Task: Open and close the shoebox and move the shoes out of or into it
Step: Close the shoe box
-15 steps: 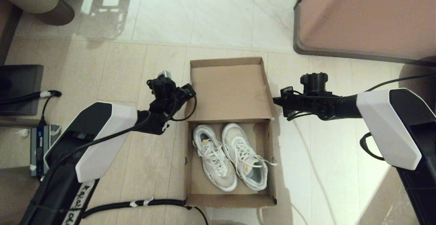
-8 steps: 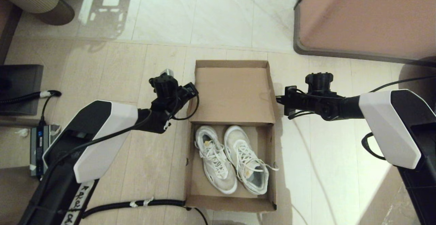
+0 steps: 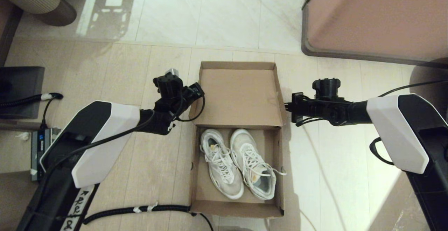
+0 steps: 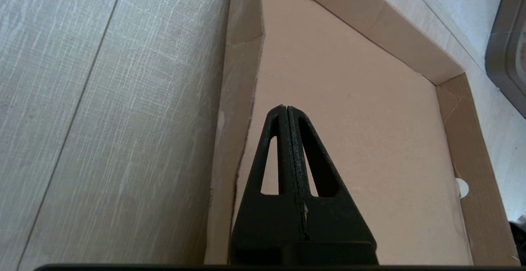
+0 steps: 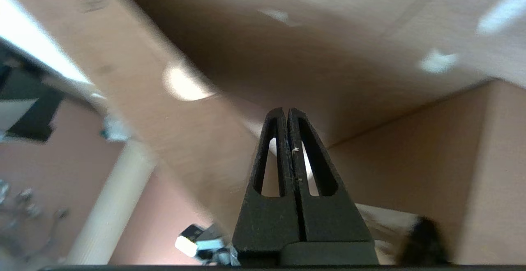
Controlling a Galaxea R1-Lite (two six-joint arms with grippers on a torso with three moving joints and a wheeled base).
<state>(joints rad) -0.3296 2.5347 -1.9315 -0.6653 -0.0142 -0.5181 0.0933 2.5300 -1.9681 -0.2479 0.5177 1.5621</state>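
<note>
The brown cardboard shoebox (image 3: 193, 175) stands open on the floor, its hinged lid (image 3: 239, 94) leaning back at the far end. Two white lace-up sneakers (image 3: 220, 164) (image 3: 253, 166) lie side by side inside, toes pointing opposite ways. My left gripper (image 3: 198, 91) is shut and empty at the lid's left edge; in the left wrist view its tips (image 4: 286, 107) hover over the lid's inner face (image 4: 361, 111). My right gripper (image 3: 288, 106) is shut and empty just off the lid's right edge; in the right wrist view its tips (image 5: 286, 110) point at blurred cardboard (image 5: 411, 168).
A large pinkish-brown block with a dark grey rim (image 3: 378, 17) fills the back right. A black corrugated cable (image 3: 140, 209) runs along the floor to the box's near left corner. A dark unit (image 3: 21, 91) and a power strip (image 3: 42, 147) sit at far left.
The box and lid have slid slightly to the right and nearer. My right gripper has shifted only slightly. The left gripper has barely moved.
</note>
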